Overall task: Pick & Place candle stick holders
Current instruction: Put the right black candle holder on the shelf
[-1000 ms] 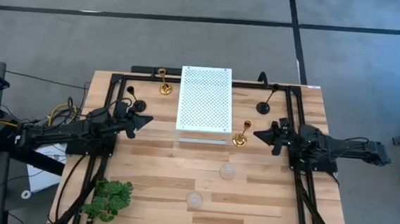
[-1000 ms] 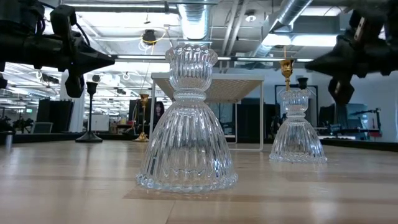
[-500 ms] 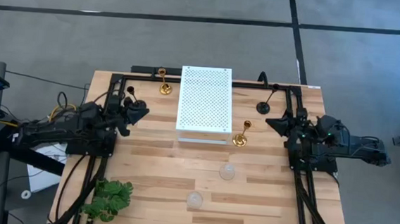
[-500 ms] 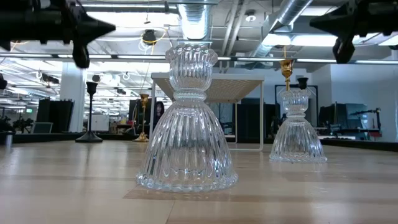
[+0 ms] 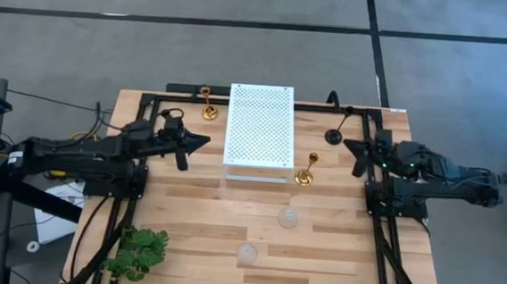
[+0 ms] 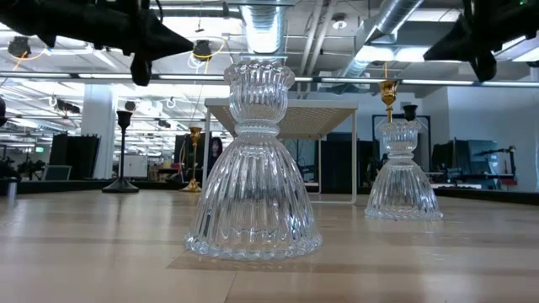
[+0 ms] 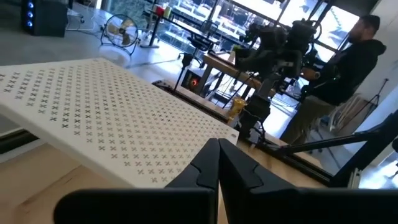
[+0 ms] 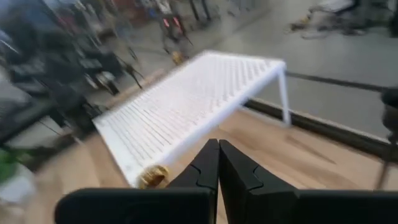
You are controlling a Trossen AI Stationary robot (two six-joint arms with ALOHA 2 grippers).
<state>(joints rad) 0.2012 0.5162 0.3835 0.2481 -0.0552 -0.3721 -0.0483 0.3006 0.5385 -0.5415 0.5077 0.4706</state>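
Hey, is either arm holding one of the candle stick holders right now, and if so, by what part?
Nothing is held. The left end effector and the right end effector are both shut on air, above the table on either side of the white perforated board.

Right wrist view: strongly blurred; beyond the shut jaws the white perforated board (image 8: pixel 199 106) and one gold holder (image 8: pixel 152 176) can be made out, the holder partly hidden behind the fingers (image 8: pixel 205 168). Low view: both arms cut off by the top edge. Left wrist view: past the jaws, a person (image 7: pixel 339 81) is cut off below by the far arm.
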